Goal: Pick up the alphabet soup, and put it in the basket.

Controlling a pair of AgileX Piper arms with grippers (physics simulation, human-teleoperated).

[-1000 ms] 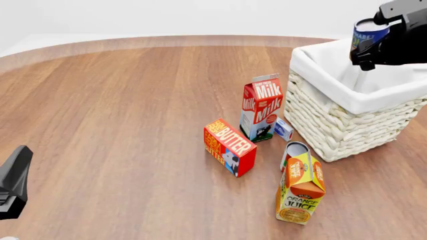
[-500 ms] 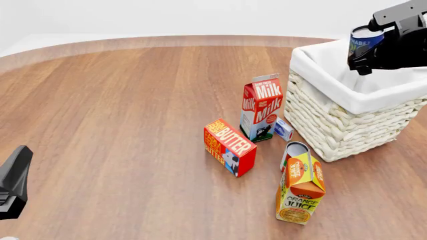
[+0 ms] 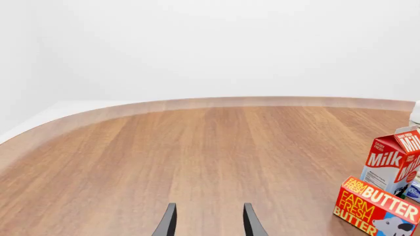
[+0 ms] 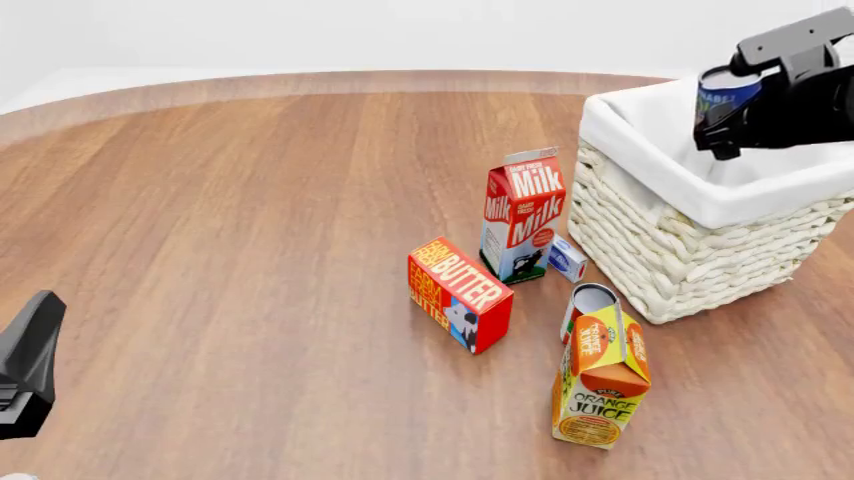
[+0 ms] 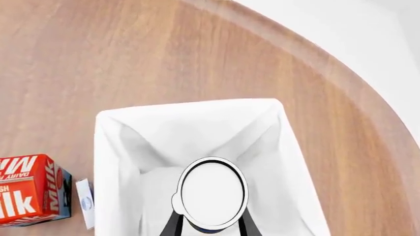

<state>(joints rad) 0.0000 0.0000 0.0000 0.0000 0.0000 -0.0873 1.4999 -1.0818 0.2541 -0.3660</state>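
Observation:
The alphabet soup (image 4: 727, 92), a blue-labelled can with a pale top, is held in my right gripper (image 4: 737, 112) above the basket (image 4: 694, 245), a large cream wicker basket with white lining at the right. In the right wrist view the can's pale top (image 5: 213, 192) sits between the fingers, over the basket's white lining (image 5: 196, 129). My left gripper (image 3: 208, 222) is open and empty, low over bare wood at the front left; its dark body (image 4: 27, 365) shows in the front view.
A milk carton (image 4: 523, 215), a Farm Fresh Butter box (image 4: 461, 293), a small white-and-blue box (image 4: 569, 259), a red-and-white can (image 4: 589, 301) and an orange juice carton (image 4: 602, 377) stand left of and in front of the basket.
My right gripper with the can has shifted slightly left and lower over the basket. The left arm has not moved.

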